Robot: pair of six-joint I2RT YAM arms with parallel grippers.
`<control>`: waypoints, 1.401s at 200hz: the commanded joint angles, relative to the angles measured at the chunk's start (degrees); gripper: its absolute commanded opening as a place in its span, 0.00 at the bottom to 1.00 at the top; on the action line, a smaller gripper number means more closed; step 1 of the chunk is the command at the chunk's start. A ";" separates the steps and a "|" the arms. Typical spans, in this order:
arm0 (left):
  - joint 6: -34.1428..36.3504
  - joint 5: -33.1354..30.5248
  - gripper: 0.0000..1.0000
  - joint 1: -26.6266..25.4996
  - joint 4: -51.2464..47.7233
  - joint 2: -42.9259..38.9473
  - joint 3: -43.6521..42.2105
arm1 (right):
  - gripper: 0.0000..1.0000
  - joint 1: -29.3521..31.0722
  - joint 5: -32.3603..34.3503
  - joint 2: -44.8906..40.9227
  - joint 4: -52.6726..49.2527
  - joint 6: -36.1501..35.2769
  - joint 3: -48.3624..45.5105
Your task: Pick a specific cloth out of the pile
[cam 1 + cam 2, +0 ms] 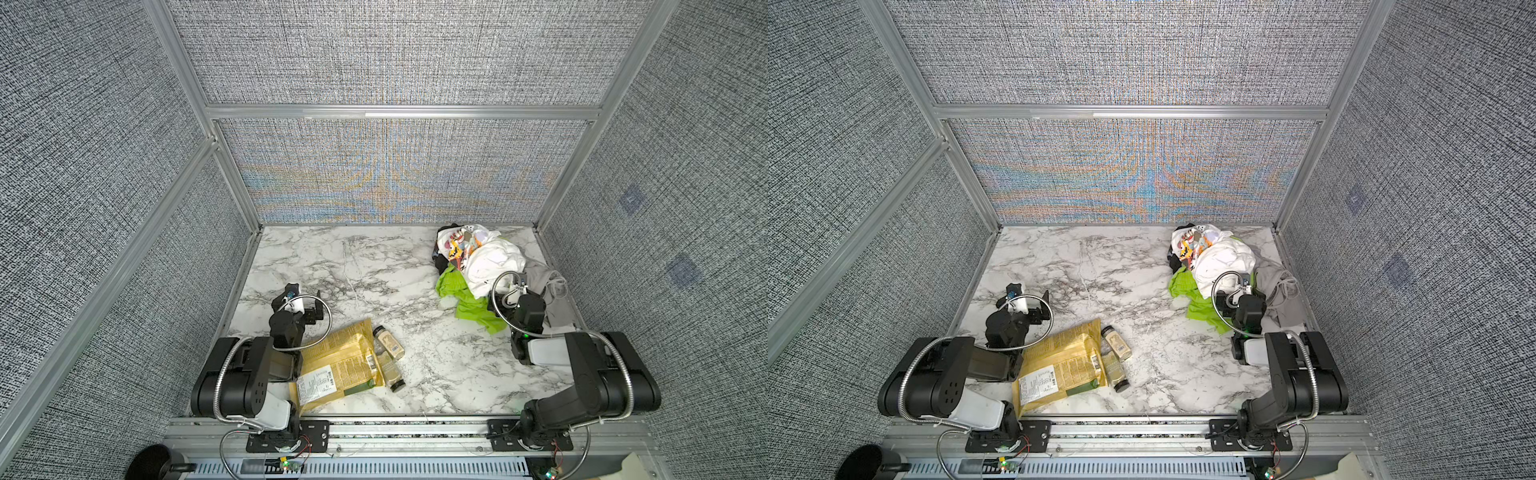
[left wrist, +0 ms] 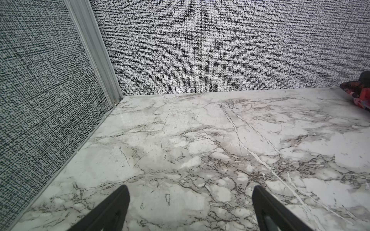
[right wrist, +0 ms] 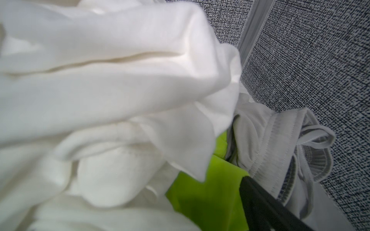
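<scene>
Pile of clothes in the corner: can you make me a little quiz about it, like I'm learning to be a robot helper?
1. True or false: the soft light grey cloth with thin drawstrings lies between the heap of mixed garments and the right-hand wall.
2. Choose: the crumpled bright green cloth lies A) at the heap's near edge, partly under the white shirt; B) on the yellow packet; C) against the left-hand wall.
3. What does the robot's black left hand hold?
Key: 1 true. 2 A. 3 nothing; it is open above the white marble table.
</scene>
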 commanded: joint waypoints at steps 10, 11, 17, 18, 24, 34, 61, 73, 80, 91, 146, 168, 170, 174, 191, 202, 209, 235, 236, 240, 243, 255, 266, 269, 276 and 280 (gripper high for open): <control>0.22 0.43 0.99 0.10 2.20 -0.11 0.17 | 0.99 0.09 0.00 -0.24 1.80 0.02 0.03; 0.22 0.43 0.99 0.07 2.20 -0.08 0.20 | 0.99 0.09 0.00 -0.21 1.79 0.01 0.04; 0.22 0.43 0.99 0.07 2.20 -0.06 0.13 | 0.99 0.11 0.00 -0.21 1.85 -0.01 0.04; 0.22 0.43 0.99 0.11 2.20 -0.10 0.13 | 0.99 0.10 0.00 -0.20 1.81 0.00 -0.01; 0.22 0.43 0.99 0.10 2.19 -0.08 0.16 | 0.99 0.09 0.00 -0.27 1.82 0.00 0.05; 0.22 0.43 0.99 0.19 2.20 -0.12 0.14 | 0.99 0.09 0.00 -0.26 1.83 0.00 0.20; 0.22 0.51 0.99 0.14 2.20 0.02 0.13 | 0.99 0.13 0.00 -0.18 1.85 0.00 0.07; 0.22 0.51 0.99 0.16 2.37 -0.09 0.10 | 0.99 0.09 0.00 -0.17 1.80 -0.08 0.12; 0.22 0.50 0.99 0.15 2.41 -0.19 0.04 | 0.99 0.09 0.00 -0.19 1.86 -0.03 0.04; 0.22 0.51 0.99 0.18 2.61 -0.09 0.03 | 0.99 0.10 0.00 -0.25 1.95 -0.06 -0.02; 0.13 0.01 0.99 0.21 5.17 -0.57 -1.69 | 0.99 0.09 0.65 -0.93 5.74 0.48 -2.43; 0.13 0.01 0.99 0.19 6.14 -0.64 -2.17 | 0.99 0.09 1.06 -1.15 6.60 0.63 -3.10; 0.13 -0.01 0.99 0.17 6.10 -0.69 -2.23 | 0.99 0.09 1.06 -1.24 6.67 0.62 -3.12; 0.13 -0.08 0.99 0.22 6.10 -0.73 -2.18 | 0.99 0.09 1.06 -1.38 6.78 0.62 -3.27; 0.19 0.13 0.99 0.11 5.73 -0.92 -2.16 | 0.99 0.13 1.82 -2.01 7.92 0.79 -4.23; 0.39 0.22 0.99 0.06 5.59 -1.38 -2.14 | 0.99 0.39 2.30 -3.15 8.41 0.64 -4.99; 0.47 0.12 0.99 0.05 5.04 -2.03 -2.18 | 0.99 0.67 2.83 -4.40 8.44 0.54 -5.58; 1.45 -0.44 0.98 -0.75 0.32 -7.43 -1.80 | 0.99 1.47 5.00 -11.00 4.60 0.53 -6.93; 1.54 -0.53 0.98 -0.88 -0.15 -7.74 -1.67 | 0.99 1.53 5.05 -11.26 4.33 0.53 -6.92; 1.91 -1.09 0.99 -1.36 -2.58 -9.41 -1.07 | 0.99 1.74 5.36 -12.31 2.97 0.53 -6.71; 2.16 -1.70 0.98 -1.75 -4.85 -10.67 -0.43 | 0.99 1.90 5.75 -13.02 1.73 0.57 -6.34; 2.94 -4.06 0.98 -3.37 -13.40 -14.92 2.54 | 0.99 3.22 8.08 -15.37 -3.23 0.62 -4.64; 1.05 -5.59 0.99 -4.16 -17.47 -17.85 4.72 | 0.99 4.46 9.47 -17.68 -6.65 0.38 -3.45; 0.21 -5.37 0.99 -4.24 -17.93 -18.39 5.11 | 0.99 4.87 9.75 -18.47 -7.27 0.42 -3.21; -1.53 -4.72 0.99 -4.54 -18.50 -19.54 6.09 | 0.99 5.74 10.25 -20.25 -9.25 0.29 -2.67; -2.38 -4.59 0.99 -4.91 -19.28 -20.18 6.94 | 0.99 6.23 10.55 -21.29 -10.87 0.19 -2.04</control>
